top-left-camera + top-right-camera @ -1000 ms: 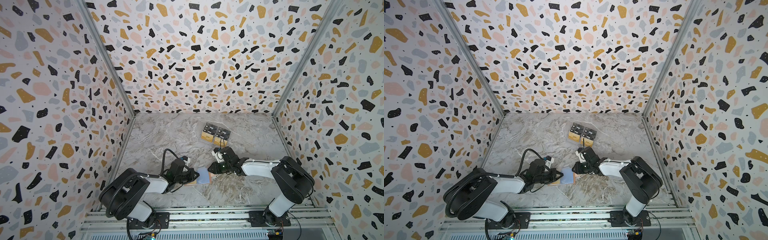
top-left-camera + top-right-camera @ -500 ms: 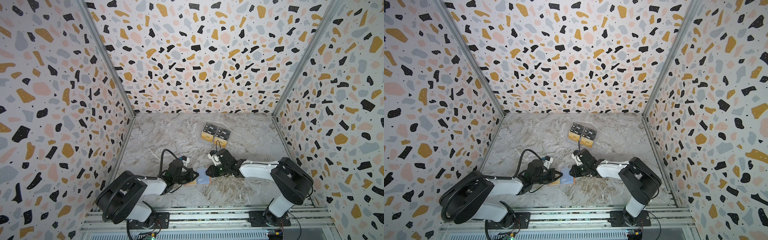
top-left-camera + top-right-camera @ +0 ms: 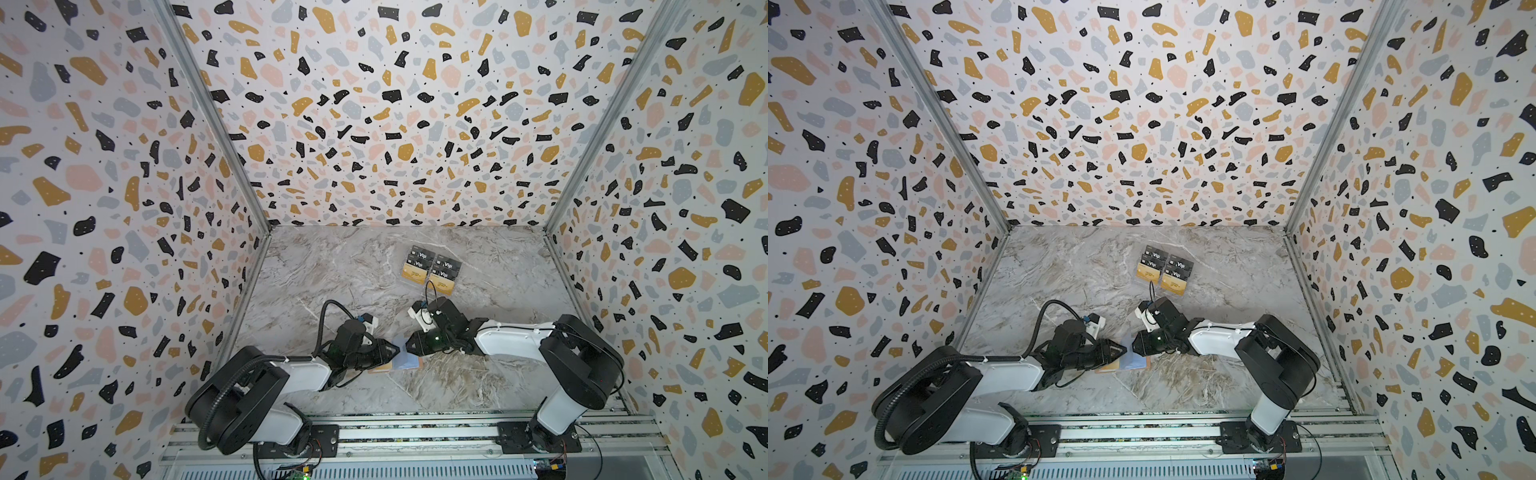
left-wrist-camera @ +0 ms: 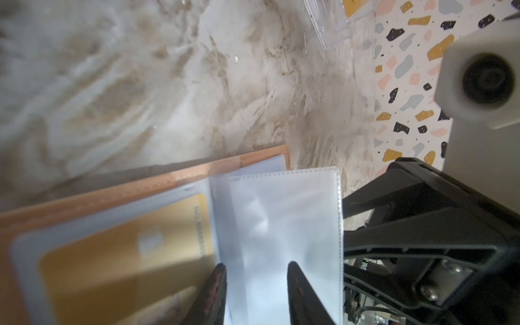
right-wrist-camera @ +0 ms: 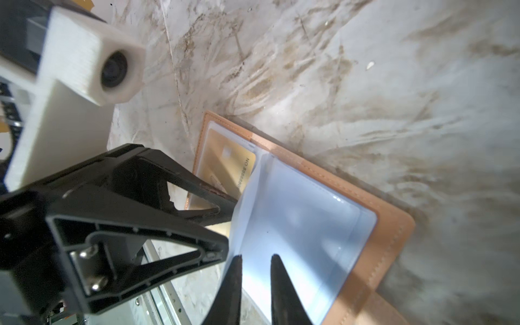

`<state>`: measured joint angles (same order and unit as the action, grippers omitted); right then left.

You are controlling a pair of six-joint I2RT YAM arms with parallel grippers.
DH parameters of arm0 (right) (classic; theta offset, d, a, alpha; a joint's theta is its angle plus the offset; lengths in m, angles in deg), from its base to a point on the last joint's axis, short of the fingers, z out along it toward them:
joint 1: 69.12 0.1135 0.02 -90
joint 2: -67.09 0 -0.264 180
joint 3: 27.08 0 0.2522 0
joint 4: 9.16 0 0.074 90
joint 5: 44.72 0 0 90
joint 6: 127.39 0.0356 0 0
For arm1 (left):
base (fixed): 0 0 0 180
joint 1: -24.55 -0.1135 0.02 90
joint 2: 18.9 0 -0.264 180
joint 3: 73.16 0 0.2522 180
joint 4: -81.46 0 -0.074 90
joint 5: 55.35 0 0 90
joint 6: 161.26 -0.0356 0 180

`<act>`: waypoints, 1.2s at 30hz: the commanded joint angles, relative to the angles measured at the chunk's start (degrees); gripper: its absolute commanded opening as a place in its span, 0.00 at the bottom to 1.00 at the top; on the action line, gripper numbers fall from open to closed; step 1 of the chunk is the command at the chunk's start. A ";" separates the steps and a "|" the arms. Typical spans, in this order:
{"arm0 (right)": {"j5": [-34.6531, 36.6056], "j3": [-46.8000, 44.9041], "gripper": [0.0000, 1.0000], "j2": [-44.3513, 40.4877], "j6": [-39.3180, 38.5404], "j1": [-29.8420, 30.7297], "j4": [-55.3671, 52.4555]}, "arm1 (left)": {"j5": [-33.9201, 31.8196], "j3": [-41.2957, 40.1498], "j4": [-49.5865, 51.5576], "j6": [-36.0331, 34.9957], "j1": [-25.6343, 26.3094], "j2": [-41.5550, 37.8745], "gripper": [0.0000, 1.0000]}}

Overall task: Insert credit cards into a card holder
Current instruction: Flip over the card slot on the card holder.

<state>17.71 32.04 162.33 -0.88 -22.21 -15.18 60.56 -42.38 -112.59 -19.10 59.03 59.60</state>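
So the card holder (image 3: 405, 362) is lying open and flat on the marble table (image 3: 332, 274), near the front edge. Both arms are crowding over it nose to nose, with the left gripper (image 3: 394, 353) pointing in from one side and the right gripper (image 3: 409, 345) from the opposite side. In both top views they're hiding a good chunk of it. From the left wrist, one clear sleeve (image 4: 281, 225) is standing up off the holder like a book page, just ahead of the left gripper's fingertips (image 4: 221, 284). Those jaws are sitting well apart, so nothing is getting squeezed there. The right gripper (image 4: 344, 225) is sitting right at that page's free edge. Its jaws are showing only a narrow gap in the right wrist view. I can't tell whether they're actually touching the plastic. One gold card (image 5: 228, 166) is already sitting in the pocket on the holder's other half. The left gripper (image 5: 228, 222) is covering part of it from that angle. Farther back and well apart, a clear stand (image 3: 432, 270) is holding black Vip cards (image 3: 424, 257) with two more gold cards (image 3: 414, 273) in its front row. Speckled walls (image 3: 374, 124) are boxing the whole thing in.
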 commanded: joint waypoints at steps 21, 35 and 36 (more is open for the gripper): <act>-6.60 3.30 0.18 7.49 7.05 4.92 14.67 | 2.14 2.57 23.03 -9.28 -15.85 -16.46 0.32; -7.04 2.84 0.18 6.49 8.70 2.44 19.96 | 0.42 5.32 26.99 -10.84 -10.78 -16.37 0.20; -6.57 3.50 0.20 5.37 6.66 1.32 17.31 | -0.22 5.74 27.02 -10.85 -9.68 -15.68 0.20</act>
<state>10.96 33.88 171.53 8.22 -18.65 3.60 61.04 -38.82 -84.96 -29.94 47.18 42.95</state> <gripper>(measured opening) 0.186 0.195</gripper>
